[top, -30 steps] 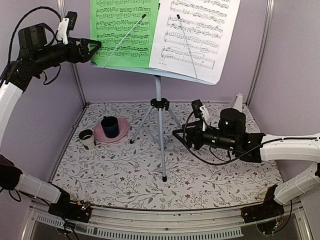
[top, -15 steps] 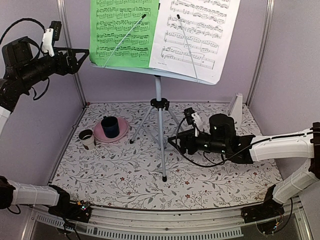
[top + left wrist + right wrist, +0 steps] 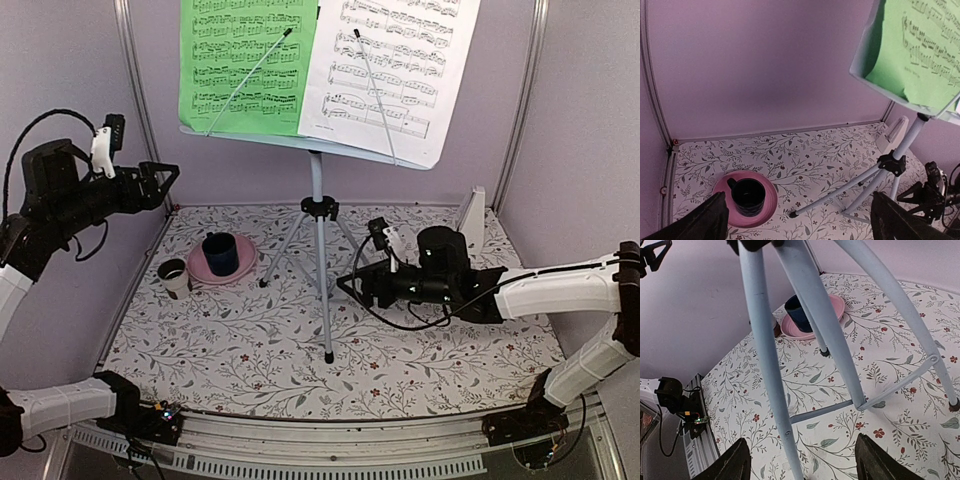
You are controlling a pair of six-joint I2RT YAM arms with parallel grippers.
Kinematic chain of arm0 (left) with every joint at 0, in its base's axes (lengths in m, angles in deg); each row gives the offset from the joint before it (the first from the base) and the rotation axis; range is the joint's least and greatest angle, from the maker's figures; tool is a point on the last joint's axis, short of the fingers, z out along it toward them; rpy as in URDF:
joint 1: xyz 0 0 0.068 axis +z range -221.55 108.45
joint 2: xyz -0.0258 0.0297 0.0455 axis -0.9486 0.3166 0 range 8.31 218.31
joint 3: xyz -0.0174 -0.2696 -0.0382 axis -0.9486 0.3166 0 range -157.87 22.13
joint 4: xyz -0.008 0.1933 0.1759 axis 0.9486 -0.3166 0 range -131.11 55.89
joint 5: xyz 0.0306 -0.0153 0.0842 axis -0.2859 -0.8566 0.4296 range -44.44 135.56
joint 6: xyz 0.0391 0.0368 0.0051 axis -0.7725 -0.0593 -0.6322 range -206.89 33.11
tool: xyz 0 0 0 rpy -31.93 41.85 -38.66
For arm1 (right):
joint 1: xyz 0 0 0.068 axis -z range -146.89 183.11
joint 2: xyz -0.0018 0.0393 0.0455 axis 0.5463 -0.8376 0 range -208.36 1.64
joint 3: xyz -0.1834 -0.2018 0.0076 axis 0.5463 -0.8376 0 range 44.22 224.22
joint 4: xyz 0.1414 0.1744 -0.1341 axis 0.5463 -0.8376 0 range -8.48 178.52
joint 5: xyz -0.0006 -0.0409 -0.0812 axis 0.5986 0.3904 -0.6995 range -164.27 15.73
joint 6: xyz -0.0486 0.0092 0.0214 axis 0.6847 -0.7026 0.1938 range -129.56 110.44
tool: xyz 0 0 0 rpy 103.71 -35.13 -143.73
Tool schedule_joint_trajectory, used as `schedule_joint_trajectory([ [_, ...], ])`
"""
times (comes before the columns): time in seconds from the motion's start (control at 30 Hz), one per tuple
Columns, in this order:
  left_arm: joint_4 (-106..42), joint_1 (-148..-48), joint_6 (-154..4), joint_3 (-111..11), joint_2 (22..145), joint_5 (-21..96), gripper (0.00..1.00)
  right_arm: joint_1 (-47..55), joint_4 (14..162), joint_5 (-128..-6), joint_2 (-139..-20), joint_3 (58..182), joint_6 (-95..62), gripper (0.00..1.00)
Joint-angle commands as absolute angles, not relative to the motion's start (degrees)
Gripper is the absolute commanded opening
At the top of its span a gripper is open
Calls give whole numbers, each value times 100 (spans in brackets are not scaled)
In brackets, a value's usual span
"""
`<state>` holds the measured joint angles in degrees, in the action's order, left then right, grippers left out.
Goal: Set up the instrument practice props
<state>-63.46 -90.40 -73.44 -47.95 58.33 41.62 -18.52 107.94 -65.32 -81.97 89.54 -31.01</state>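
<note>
The pale grey tripod music stand (image 3: pixel 318 205) stands mid-table, its desk carrying a green sheet (image 3: pixel 245 60) and a white sheet (image 3: pixel 395 70) under thin wire holders. A small white pyramid metronome (image 3: pixel 473 208) sits at the back right. My left gripper (image 3: pixel 165 180) hangs open and empty in the air, left of and below the desk; its wrist view shows the desk's corner with the green sheet (image 3: pixel 920 50). My right gripper (image 3: pixel 344 284) is open, low beside the stand's front leg (image 3: pixel 771 370), which runs down just beyond its fingertips (image 3: pixel 725 465), untouched.
A dark blue cup (image 3: pixel 221 252) stands on a pink plate (image 3: pixel 198 272) at the left, with a small white cup (image 3: pixel 173 273) beside it. Purple walls and metal posts close in the floral mat (image 3: pixel 250 360). The other tripod legs (image 3: pixel 890 315) spread behind the front one.
My left arm has dropped down and back from the desk's left edge, with its jaws a little wider. My right gripper has slid left toward the stand's leg and widened slightly.
</note>
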Motion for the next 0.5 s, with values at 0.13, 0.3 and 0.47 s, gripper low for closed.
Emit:
schedule_joint_trajectory([
  [0.13, -5869, -8995, -6766, -3595, 5720, 3377, 99, -1153, 10684, -6120, -7993, 8714, -3220, 72],
  [0.3, -4986, -9288, -6413, -2496, 5888, 3155, 99, -881, 10639, -6125, -8186, 8733, -3134, 70],
  [0.47, -4324, -9676, -6288, -1902, 6291, 3372, 94, -548, 10645, -6032, -8624, 8734, -3162, 68],
])
